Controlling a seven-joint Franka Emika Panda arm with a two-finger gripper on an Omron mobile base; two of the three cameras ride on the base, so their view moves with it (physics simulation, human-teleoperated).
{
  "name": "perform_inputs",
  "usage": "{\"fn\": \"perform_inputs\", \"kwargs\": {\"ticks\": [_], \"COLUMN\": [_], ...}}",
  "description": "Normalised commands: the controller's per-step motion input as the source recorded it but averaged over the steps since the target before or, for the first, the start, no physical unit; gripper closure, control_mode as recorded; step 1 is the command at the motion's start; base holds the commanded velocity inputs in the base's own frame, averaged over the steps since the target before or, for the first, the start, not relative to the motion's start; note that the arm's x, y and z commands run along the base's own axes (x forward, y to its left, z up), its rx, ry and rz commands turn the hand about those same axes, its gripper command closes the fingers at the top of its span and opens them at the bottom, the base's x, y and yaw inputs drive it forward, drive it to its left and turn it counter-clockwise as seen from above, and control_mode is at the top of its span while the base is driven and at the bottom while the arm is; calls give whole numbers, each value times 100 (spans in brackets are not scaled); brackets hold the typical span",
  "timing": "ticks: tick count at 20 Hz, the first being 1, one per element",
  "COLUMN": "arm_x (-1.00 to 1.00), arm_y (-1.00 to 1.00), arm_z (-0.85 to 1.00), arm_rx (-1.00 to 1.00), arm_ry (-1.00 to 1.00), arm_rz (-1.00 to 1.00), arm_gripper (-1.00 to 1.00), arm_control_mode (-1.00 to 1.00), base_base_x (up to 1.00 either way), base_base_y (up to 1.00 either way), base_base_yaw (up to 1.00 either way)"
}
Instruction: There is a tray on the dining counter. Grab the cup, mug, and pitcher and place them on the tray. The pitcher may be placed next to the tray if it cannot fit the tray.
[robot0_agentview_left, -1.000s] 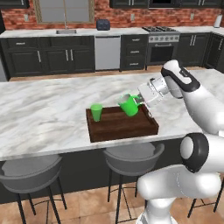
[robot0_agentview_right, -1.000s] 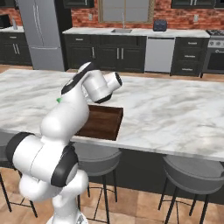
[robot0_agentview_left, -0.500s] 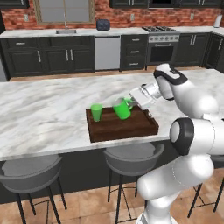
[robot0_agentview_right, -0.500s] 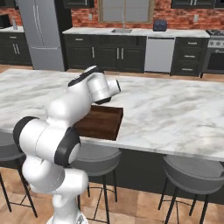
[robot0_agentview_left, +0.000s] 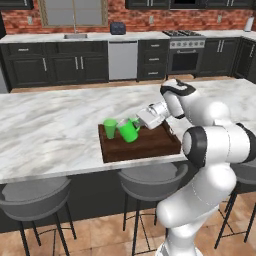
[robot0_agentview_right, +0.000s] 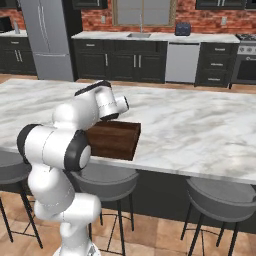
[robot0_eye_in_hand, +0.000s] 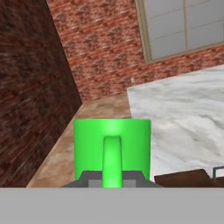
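Spanning the foreground in both base views, the long white grey-veined marble dining counter (robot0_agentview_left: 45, 135) carries the rectangular dark brown wooden tray (robot0_agentview_left: 145, 145) near its front edge. No brand, label or legible writing appears on any surface.

In the right base view the white robot arm covers the left part of the tray (robot0_agentview_right: 120, 140); its larger right part and near side wall show.

The two-finger gripper (robot0_agentview_left: 140, 120) reaches over the tray from the right in the left base view. Its jaws are closed almost fully on the loop handle of the small bright green cylindrical mug (robot0_agentview_left: 129, 131). The mug is tilted and sits low over the tray's left half; whether its base touches the tray floor cannot be determined.

In the hand view the mug (robot0_eye_in_hand: 112, 146) is seen handle-first, the handle running down between the dark finger tips (robot0_eye_in_hand: 89, 179). The lower end of the handle is hidden by the grey gripper body.

The small bright green tapered handleless cup (robot0_agentview_left: 110, 128) stands upright in the tray's left end, just beside the mug. The mug overlaps its right edge, so contact between the two cannot be determined.

A corner of the tray (robot0_eye_in_hand: 188, 178) shows at lower right in the hand view.
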Motion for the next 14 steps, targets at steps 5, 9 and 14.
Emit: {"fn": "perform_inputs", "kwargs": {"ticks": [5, 9, 14], "arm_x": [28, 34, 35], "arm_y": [0, 0, 0], "arm_z": [-39, -22, -16], "arm_rx": [0, 2, 2], "arm_ry": [-4, -9, -6], "arm_rz": [3, 3, 1], "arm_gripper": [100, 100, 100], "arm_control_mode": [-100, -100, -100], "base_base_x": [0, 0, 0], "base_base_y": [0, 0, 0], "base_base_yaw": [0, 0, 0]}}
